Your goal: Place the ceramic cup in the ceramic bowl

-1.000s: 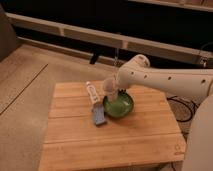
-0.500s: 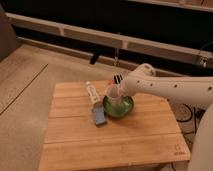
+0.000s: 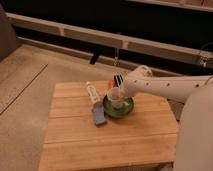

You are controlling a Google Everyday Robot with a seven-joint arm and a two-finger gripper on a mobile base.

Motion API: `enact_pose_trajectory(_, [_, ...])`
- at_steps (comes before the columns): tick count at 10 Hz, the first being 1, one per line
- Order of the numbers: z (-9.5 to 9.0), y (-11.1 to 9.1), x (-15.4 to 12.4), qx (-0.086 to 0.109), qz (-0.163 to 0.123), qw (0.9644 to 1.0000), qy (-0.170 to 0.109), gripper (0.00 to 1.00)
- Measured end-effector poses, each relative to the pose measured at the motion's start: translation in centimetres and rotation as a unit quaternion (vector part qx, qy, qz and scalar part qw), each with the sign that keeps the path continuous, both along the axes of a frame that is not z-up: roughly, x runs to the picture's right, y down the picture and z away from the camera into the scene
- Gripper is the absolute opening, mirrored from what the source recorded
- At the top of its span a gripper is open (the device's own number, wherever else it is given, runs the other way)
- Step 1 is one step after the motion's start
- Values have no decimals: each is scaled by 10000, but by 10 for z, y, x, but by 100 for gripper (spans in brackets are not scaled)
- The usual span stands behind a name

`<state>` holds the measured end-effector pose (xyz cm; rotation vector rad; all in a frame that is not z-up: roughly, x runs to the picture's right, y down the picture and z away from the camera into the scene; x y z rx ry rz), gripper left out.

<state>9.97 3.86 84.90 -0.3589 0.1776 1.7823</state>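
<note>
The pale cream ceramic cup stands upright inside the green ceramic bowl, which sits near the middle of the wooden table. My gripper hangs just above the cup's rim, at the end of the white arm that reaches in from the right. I cannot tell whether the gripper touches the cup.
A long white tube with markings lies left of the bowl. A flat blue rectangular object lies at the bowl's front left. The table's edges drop to a grey floor. A dark wall with a ledge runs behind.
The arm has come down over the bowl, and its gripper is opening to release the cup, which now stands in the bowl. Over the last half second little has moved.
</note>
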Motion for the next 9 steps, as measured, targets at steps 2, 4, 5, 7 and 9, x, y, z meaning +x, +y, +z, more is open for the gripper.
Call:
enact_pose_trajectory(2, [4,-4,-7,20,10,10000,-92,69])
enact_pose_trajectory(4, [6,-5,-14,18,26,9998,-177,80])
enact_pose_trajectory(5, [6,-5,-18,6,27,9998,-221,80])
enact_pose_trajectory(7, [6,-3,-21,-35,32,9997,-258,80])
enact_pose_trajectory(9, [5,-5,-23,-35,22,9996,-282,80])
